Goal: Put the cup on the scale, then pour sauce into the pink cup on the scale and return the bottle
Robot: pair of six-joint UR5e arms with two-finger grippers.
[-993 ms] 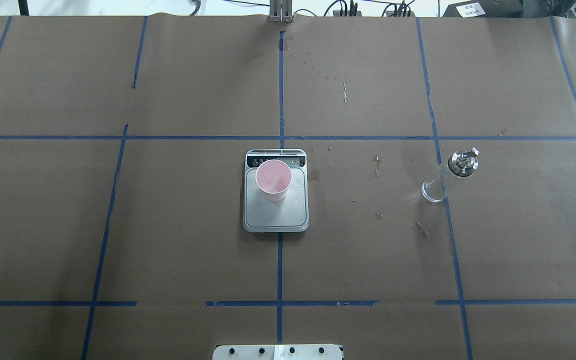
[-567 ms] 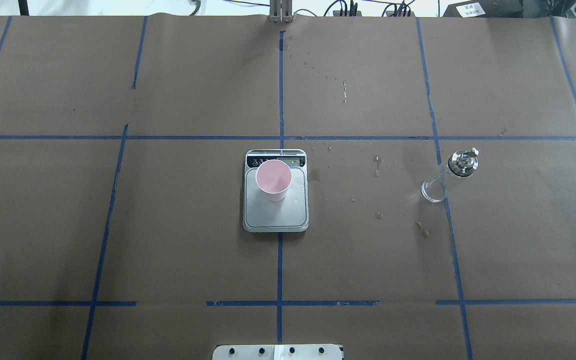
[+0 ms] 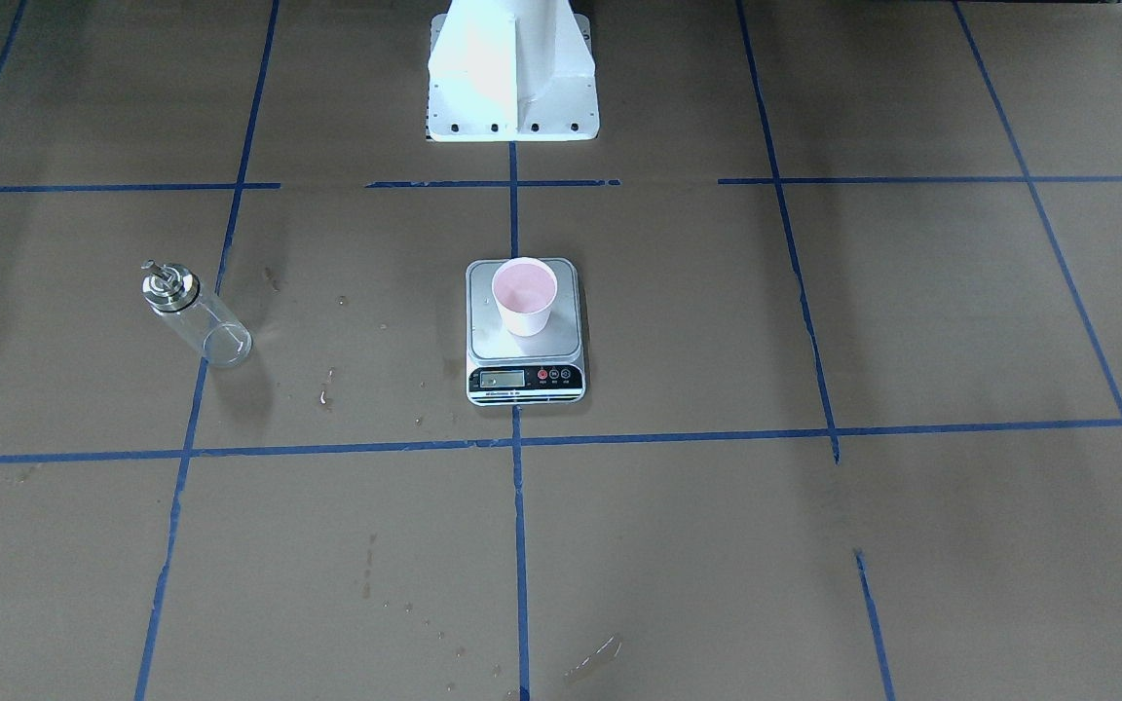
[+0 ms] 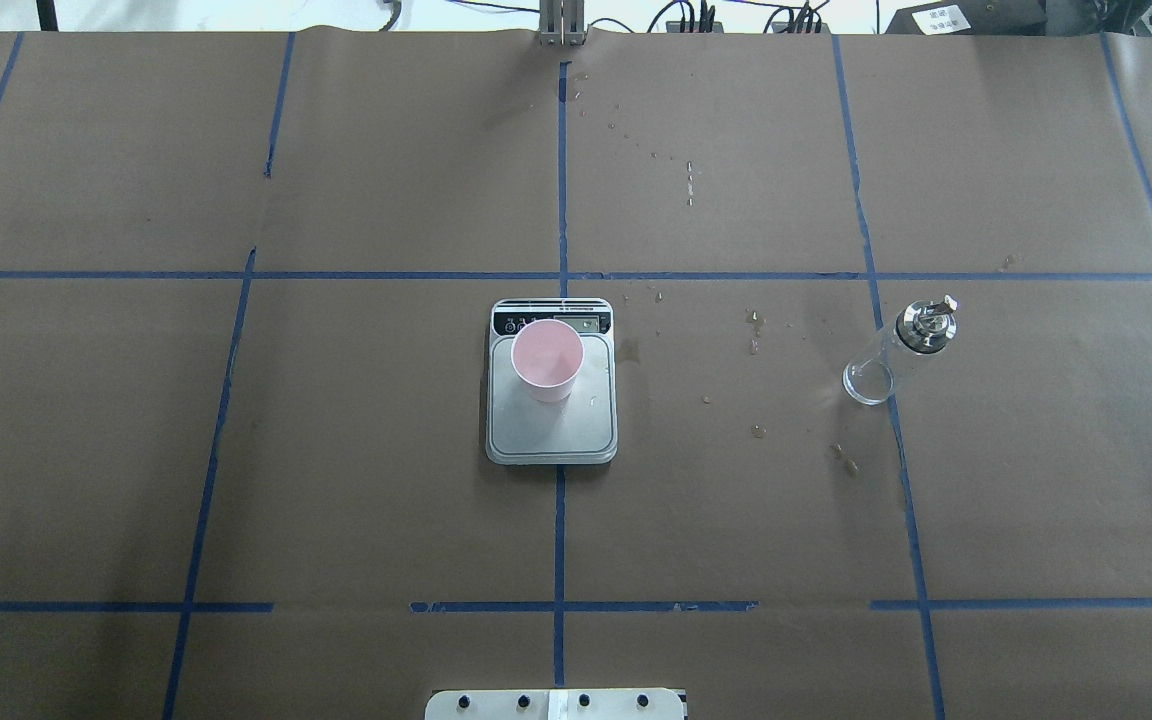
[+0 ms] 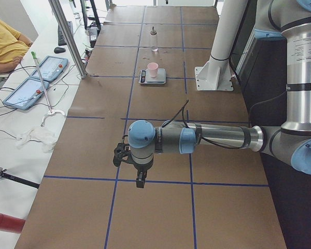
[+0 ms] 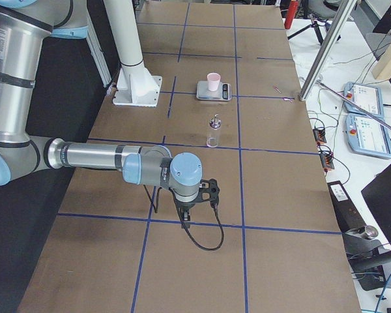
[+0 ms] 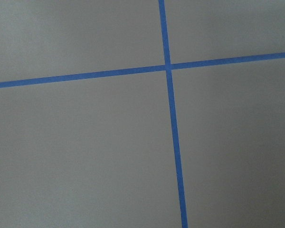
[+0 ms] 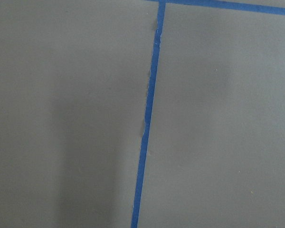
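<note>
The pale pink cup point(image 4: 547, 355) stands upright on the silver platform of the scale point(image 4: 551, 435) at the table's middle; both also show in the front-facing view, the cup point(image 3: 524, 292) behind the scale's black display strip point(image 3: 525, 380). The clear bottle point(image 4: 901, 350) with its silver cap stands upright, apart on the robot's right point(image 3: 196, 316). No liquid can be made out in the cup. My left gripper point(image 5: 140, 179) hangs over bare paper far left; my right gripper point(image 6: 186, 218) hangs far right. I cannot tell whether either is open or shut. Both wrist views show only paper and tape.
Brown paper with blue tape lines covers the table. Small wet stains point(image 4: 756, 345) lie between scale and bottle. The white robot base point(image 3: 512, 68) stands behind the scale. Tablets point(image 5: 26, 91), a metal pole point(image 5: 67, 36) and a seated person point(image 5: 2, 44) are beyond the table's edge.
</note>
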